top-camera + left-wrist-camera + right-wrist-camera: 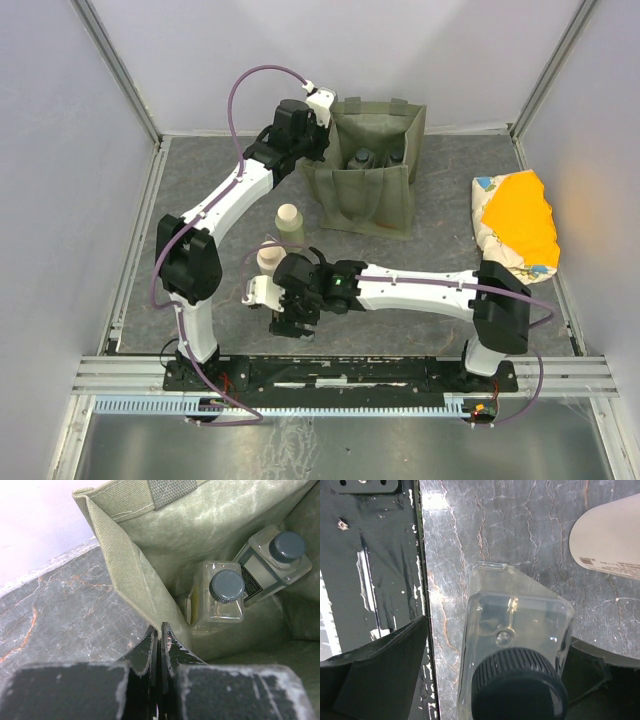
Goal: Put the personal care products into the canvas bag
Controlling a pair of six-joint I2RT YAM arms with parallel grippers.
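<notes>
The olive-green canvas bag (372, 190) stands at the back middle. My left gripper (322, 122) is shut on its left rim, and the left wrist view shows the fabric edge (125, 565) pinched at the gripper (161, 630). Two clear square bottles with dark caps (226, 587) (286, 547) stand inside. My right gripper (293, 322) is open near the front edge, jaws either side of a third clear bottle (520, 630); the left finger stands clear of it. An olive-green bottle (289, 222) and a cream bottle (270, 258) stand between the bag and my right gripper.
An orange and cream soft packet (518, 222) lies at the right edge. The table's front rail (375, 580) runs just beside the right gripper. The cream bottle (612, 542) lies close ahead of the right gripper.
</notes>
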